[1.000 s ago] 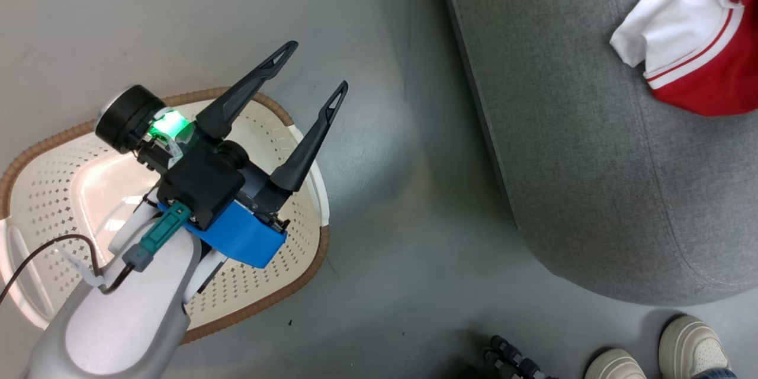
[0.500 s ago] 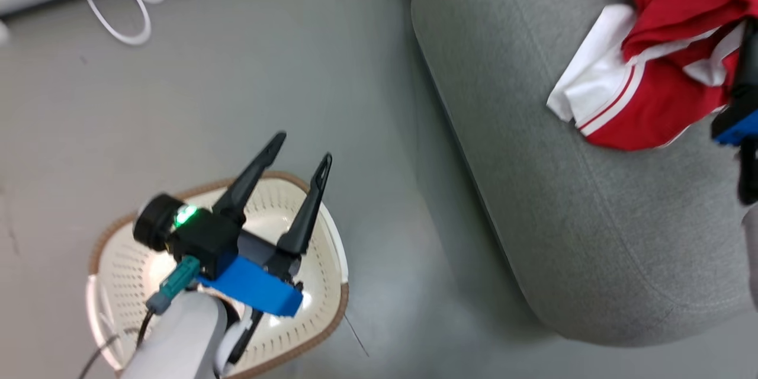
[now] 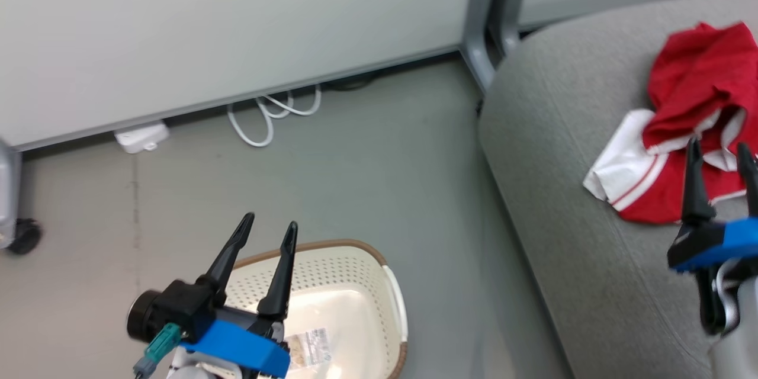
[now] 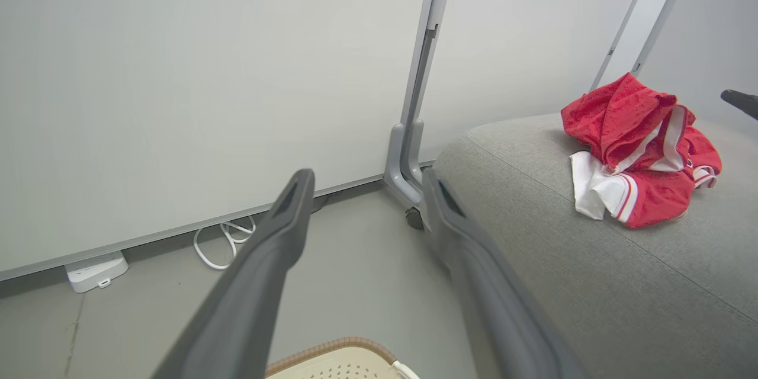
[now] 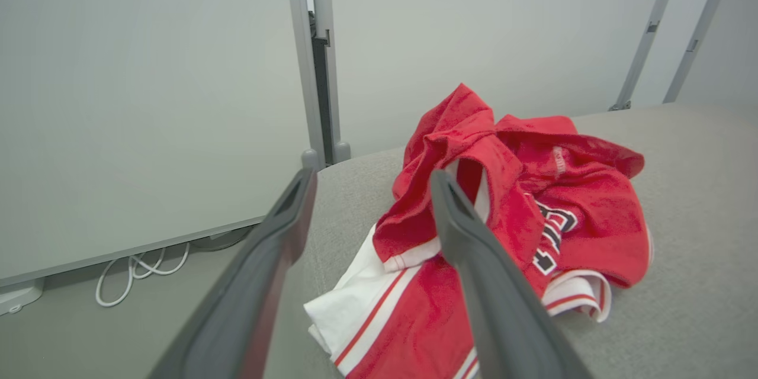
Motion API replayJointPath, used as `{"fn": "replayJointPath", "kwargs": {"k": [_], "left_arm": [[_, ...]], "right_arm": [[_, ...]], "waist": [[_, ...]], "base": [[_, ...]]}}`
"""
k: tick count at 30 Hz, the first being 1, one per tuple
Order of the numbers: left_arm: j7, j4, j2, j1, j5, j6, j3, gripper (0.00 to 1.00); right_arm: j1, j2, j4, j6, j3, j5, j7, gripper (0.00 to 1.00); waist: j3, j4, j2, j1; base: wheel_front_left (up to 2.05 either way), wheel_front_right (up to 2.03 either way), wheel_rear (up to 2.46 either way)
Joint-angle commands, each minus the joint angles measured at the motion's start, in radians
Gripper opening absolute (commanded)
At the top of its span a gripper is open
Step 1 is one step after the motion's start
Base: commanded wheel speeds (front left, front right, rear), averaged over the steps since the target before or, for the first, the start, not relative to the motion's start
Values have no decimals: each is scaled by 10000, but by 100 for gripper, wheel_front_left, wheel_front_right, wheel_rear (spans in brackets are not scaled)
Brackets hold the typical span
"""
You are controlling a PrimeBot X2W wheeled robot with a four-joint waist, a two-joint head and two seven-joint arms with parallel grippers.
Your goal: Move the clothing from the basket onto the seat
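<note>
The red clothing [image 3: 687,148] with white trim lies in a heap on the light-grey seat [image 3: 562,201], seen also as the clothing [image 4: 639,148] and the clothing [image 5: 497,231], where dark lettering shows. My right gripper [image 3: 719,151] is open just in front of the heap, with nothing between its fingers [image 5: 284,237]. The cream basket [image 3: 349,302] with a brown rim stands on the floor at the lower left and holds no garment. Above it my left gripper [image 3: 269,228] is open and empty.
A pale wall panel with a grey post [image 3: 485,29] runs along the back. White cables [image 3: 272,115] and a white power strip [image 3: 141,136] lie at its foot. A castor wheel [image 3: 21,237] stands at the far left. Grey floor [image 3: 385,166] separates basket and seat.
The head camera has tilted up, bringing the wall and cables into view. My right gripper has opened, come into view and drawn back from the clothing, which stays on the seat.
</note>
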Motion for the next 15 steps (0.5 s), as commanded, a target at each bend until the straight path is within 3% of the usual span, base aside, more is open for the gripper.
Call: {"fn": "replayJointPath", "kwargs": {"k": [1,9,15], "left_arm": [[-31,30,-15,186,44,-58,146,100],[-32,62,-288,955,197,-103,1249,100],[-32,170,-493,1235,181,-164,1712,100]], "right_arm": [[412,95,-373,-11,-42,-155,-14,100],[2827,1526,-3603,-11,53,-1009,829,100],[3903,1867,-4667,-11,527,-1236,1280,100]], "waist": [[-562,617,0,4],[-967,1250,0,4],[-1263,1742,0,4]], "base": [[0,0,0],[0,0,0],[0,0,0]]}}
